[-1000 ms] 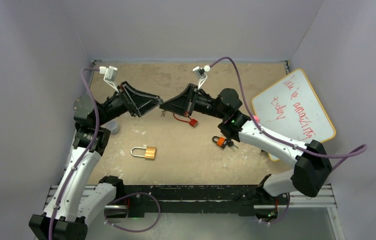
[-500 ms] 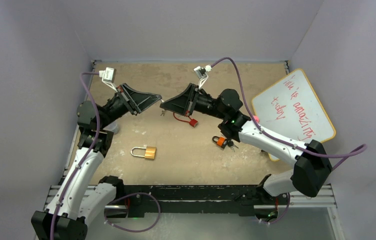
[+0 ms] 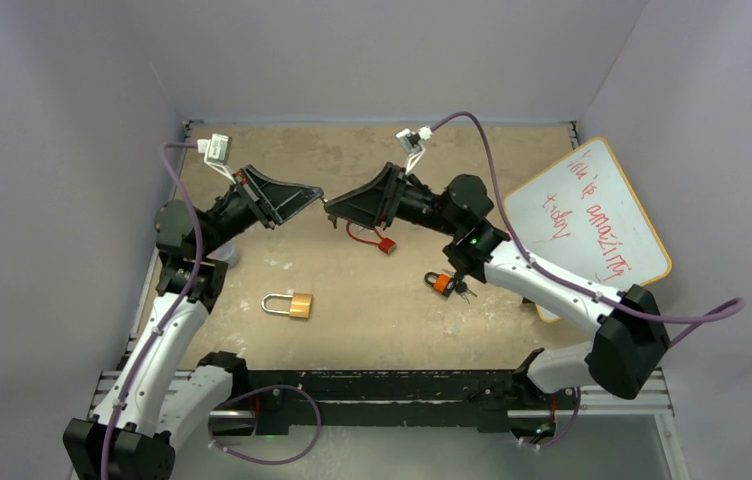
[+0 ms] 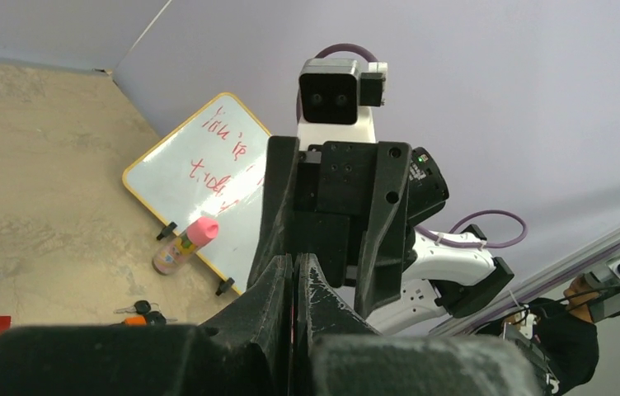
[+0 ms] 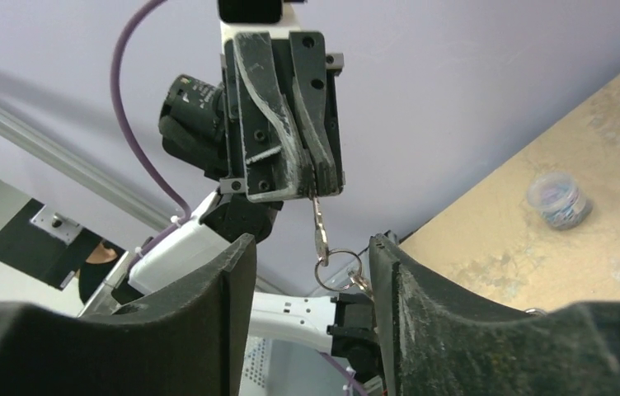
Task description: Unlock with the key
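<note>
the two arms met in the air over the far middle of the table, tip to tip. the left gripper was clenched tight on the key. in the right wrist view its two fingers pinched the top of the key, and the key hung straight down from them. a ring hung from the low end of the key.

the right gripper was let go and wide. its two fingers stood well apart, one on each side of the key and ring. the ring hung close by the right-side finger, but i could not tell if they touched. in the left wrist view the wide jaws showed right behind the shut left tips.

a red lock lay on the table just to the right of the tips, with a red cord going from it toward them. the gold lock lay flat nearer to the arm bases, a bit left of the middle, loop pointing left. it was well apart from both grippers. an orange lock with small keys lay by the right arm.

a whiteboard with red writing sat at the right side. a pink-top bottle stood at its edge. a little tub stood on the table by the left arm.
</note>
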### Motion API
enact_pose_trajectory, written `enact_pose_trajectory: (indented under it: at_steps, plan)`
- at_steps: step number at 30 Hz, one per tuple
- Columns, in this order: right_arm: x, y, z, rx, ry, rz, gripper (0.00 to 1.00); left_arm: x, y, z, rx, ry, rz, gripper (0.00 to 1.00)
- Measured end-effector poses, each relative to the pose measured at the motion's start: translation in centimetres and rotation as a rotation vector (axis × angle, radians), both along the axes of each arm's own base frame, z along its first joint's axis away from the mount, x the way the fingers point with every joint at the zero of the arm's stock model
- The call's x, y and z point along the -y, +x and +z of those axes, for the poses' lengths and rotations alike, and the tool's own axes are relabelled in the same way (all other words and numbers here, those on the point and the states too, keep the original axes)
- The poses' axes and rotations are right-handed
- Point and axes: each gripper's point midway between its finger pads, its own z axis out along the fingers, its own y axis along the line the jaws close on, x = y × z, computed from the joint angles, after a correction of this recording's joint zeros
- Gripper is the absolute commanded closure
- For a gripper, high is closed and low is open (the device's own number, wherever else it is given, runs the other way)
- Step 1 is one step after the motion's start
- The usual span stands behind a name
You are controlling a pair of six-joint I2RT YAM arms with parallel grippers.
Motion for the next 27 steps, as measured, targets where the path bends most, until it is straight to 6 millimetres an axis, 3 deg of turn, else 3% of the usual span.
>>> enact_pose_trajectory:
  at_steps: [4,7,12,18,27]
  plan:
    - [1.4,0.3,1.5,0.032,0.025,-0.028,0.61,0.1,-0.2,0.0,0.013,0.006,-0.015,1.0]
    - [1.9,0.1,2.1,0.053,0.034,-0.031,0.62,0.3,-0.2,-0.1,0.02,0.012,-0.035,1.0]
    - [1.7,0.0,1.4,0.069,0.008,-0.014,0.58,0.6,0.0,-0.4,0.018,0.016,-0.056,1.0]
    - [1.2,0.1,0.6,0.081,-0.034,0.004,0.63,0.7,-0.2,0.1,0.03,0.0,-0.072,1.0]
    - [0.6,0.1,0.1,0.083,-0.054,0.037,0.84,0.7,-0.5,0.9,0.057,-0.02,-0.079,1.0]
